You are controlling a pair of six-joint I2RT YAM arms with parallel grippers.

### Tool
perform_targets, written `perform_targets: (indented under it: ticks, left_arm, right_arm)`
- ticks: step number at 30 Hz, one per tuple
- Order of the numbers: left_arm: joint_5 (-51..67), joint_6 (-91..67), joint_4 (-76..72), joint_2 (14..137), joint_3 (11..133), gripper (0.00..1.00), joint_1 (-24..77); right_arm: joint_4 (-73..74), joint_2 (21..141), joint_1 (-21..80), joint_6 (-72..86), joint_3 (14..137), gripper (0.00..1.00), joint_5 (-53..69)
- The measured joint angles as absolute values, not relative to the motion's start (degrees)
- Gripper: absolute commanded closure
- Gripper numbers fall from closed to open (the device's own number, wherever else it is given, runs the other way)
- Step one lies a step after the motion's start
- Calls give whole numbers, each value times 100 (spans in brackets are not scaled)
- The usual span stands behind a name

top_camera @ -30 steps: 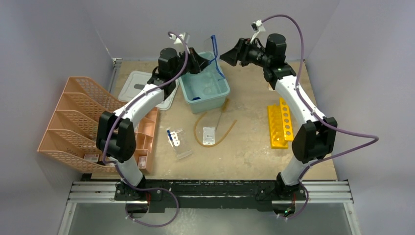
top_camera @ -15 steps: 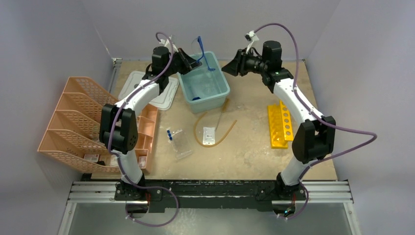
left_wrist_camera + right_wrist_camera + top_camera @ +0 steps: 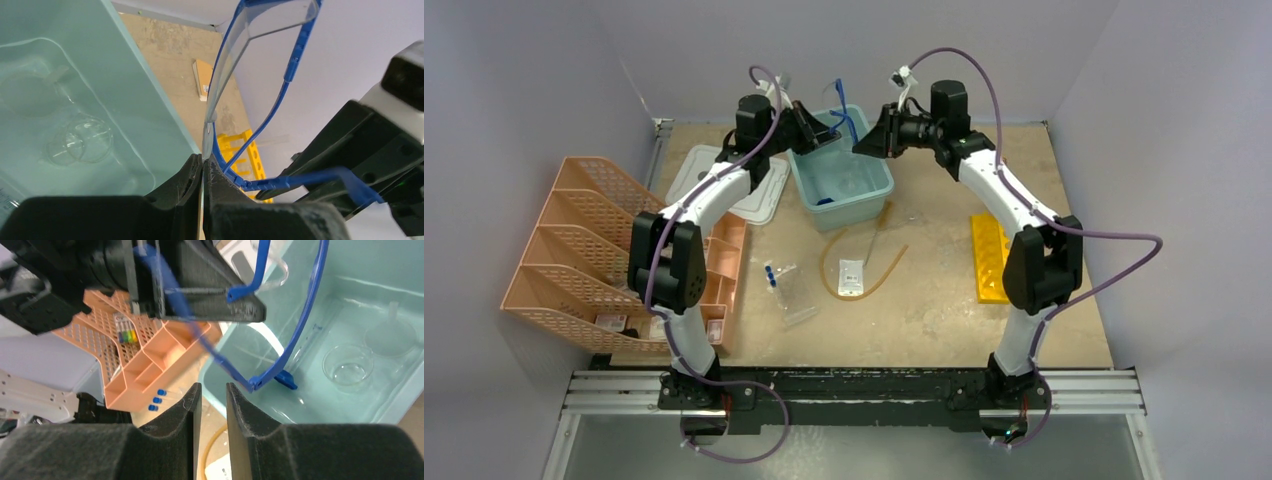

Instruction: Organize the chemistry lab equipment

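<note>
**Top view.** The left gripper (image 3: 822, 130) is clenched on the blue-framed safety glasses (image 3: 844, 100) and holds them in the air over the teal bin (image 3: 844, 213) at the bench's 12 o'clock. The right gripper (image 3: 864, 143) faces them from 3 o'clock, very near. The likely trouble is two arms meeting over one light thing. A sideways knock could twist the glasses out of the pinch and drop them onto the glassware below. At 6 o'clock of the bin lie the amber rubber tubing (image 3: 889, 268), the white packet (image 3: 851, 275) and the blue-capped tubes (image 3: 771, 272), well apart from both arms. The peach trays (image 3: 574, 250) stand at 9 o'clock and a yellow rack (image 3: 989, 260) at 3 o'clock.

**Left wrist.** The jaws pinch only the lens edge near the hinge, a thin, slippery hold. A temple arm sticks out toward 4 o'clock against the right arm's black body. A glass dish (image 3: 90, 142) sits in the bin at 9 o'clock.

**Right wrist.** The jaws stand narrowly apart with nothing between them. The blue hinge hangs just beyond the fingertips at 1 o'clock. Shutting here would likely miss the frame or flick it. The dish and a clear funnel (image 3: 390, 332) lie underneath, at 3 o'clock.
</note>
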State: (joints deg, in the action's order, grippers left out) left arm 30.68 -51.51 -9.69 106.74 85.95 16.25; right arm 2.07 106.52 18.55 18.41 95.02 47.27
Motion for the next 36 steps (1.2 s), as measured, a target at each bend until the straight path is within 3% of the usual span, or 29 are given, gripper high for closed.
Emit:
perform_targets:
  ticks: [21, 25, 29, 36]
  left_arm:
    - [3293, -4766, -670, 10669, 8344, 100, 1625]
    - [3288, -4781, -587, 10669, 8265, 100, 1625]
    - [3037, -4711, -228, 10665, 8291, 100, 1625]
    - [2067, -4477, 1050, 10829, 8890, 100, 1625]
  right_arm:
    - [687, 11316, 1826, 2910, 10221, 66, 3909]
    - [707, 11319, 1826, 2950, 10289, 59, 3822]
    - [707, 11288, 1826, 2961, 10256, 51, 3802]
    - [709, 10796, 1811, 2930, 9957, 49, 3487]
